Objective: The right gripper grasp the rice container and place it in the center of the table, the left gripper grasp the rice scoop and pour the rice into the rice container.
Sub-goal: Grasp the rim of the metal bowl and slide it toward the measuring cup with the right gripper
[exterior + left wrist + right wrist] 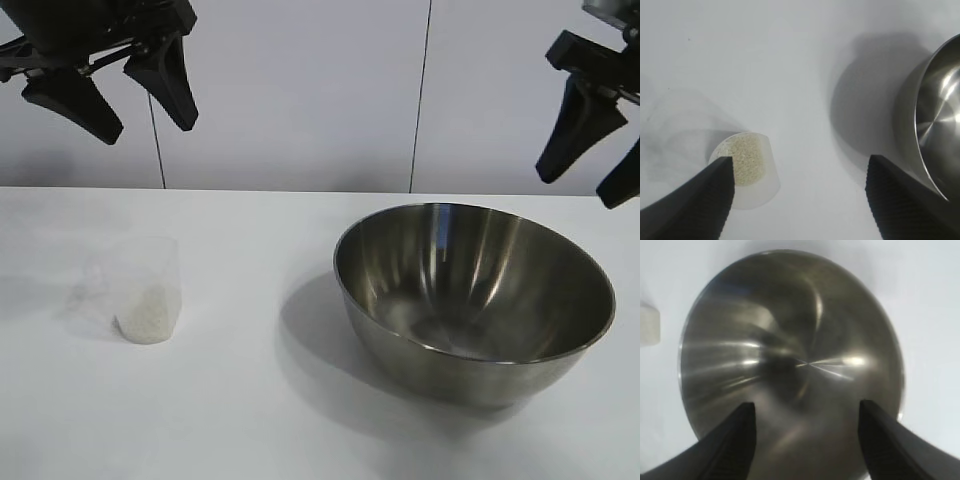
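The rice container [474, 296], a large shiny steel bowl, stands empty on the white table [250, 400] right of centre. It fills the right wrist view [790, 360] and shows at the edge of the left wrist view [937, 125]. The rice scoop [140, 292], a clear plastic cup, stands upright at the left with rice [145, 320] in its bottom; it also shows in the left wrist view [752, 172], with rice [746, 157] inside. My left gripper [145, 125] hangs open high above the scoop. My right gripper [580, 190] hangs open above the bowl's right side. Both are empty.
A white panelled wall [300, 90] stands behind the table. The bowl casts a shadow [310, 330] on the table towards the scoop. A piece of the clear scoop [649, 325] shows at the edge of the right wrist view.
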